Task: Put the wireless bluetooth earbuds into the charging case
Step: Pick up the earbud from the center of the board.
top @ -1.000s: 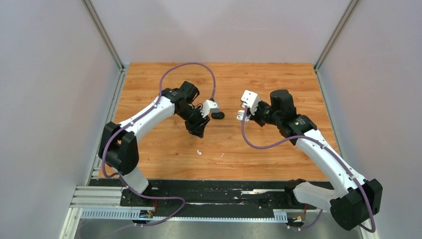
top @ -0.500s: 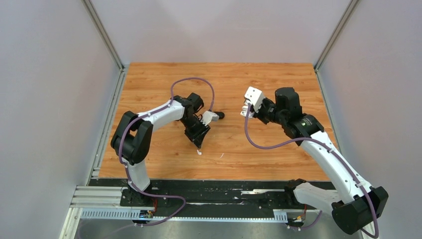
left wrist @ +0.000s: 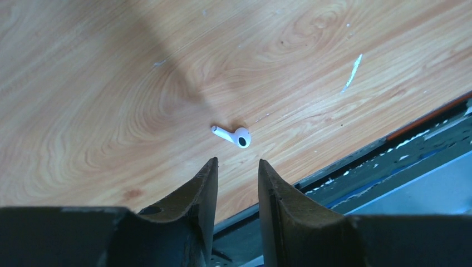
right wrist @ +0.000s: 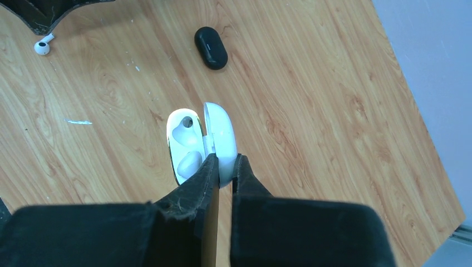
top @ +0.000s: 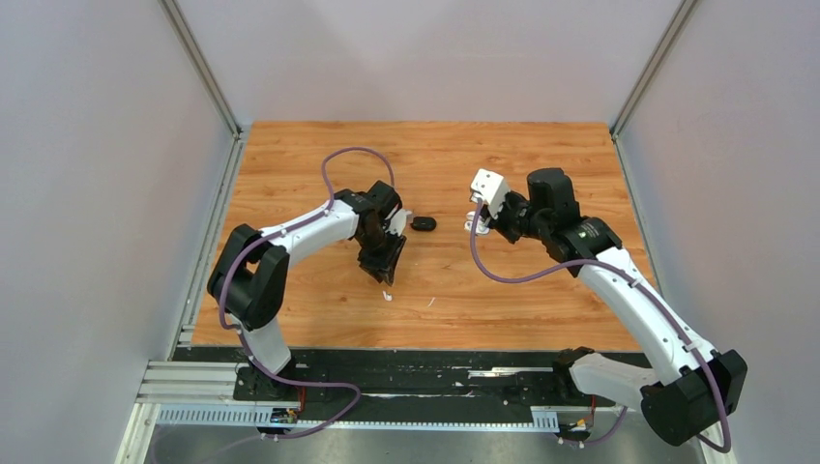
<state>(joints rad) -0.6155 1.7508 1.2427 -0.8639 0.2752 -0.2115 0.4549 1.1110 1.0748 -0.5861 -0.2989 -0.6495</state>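
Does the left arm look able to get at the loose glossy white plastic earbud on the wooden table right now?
Probably yes. The left gripper hangs open just short of the white earbud, with nothing between them on the wooden table. The right gripper, shut on the white charging case, is well away.

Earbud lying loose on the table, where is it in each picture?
Top external: the earbud sits low, left of centre, just below the left jaws.
Left wrist: the middle, just beyond the jaws.
Right wrist: top-left corner.
Shared landmark: the thin white fleck nearby.
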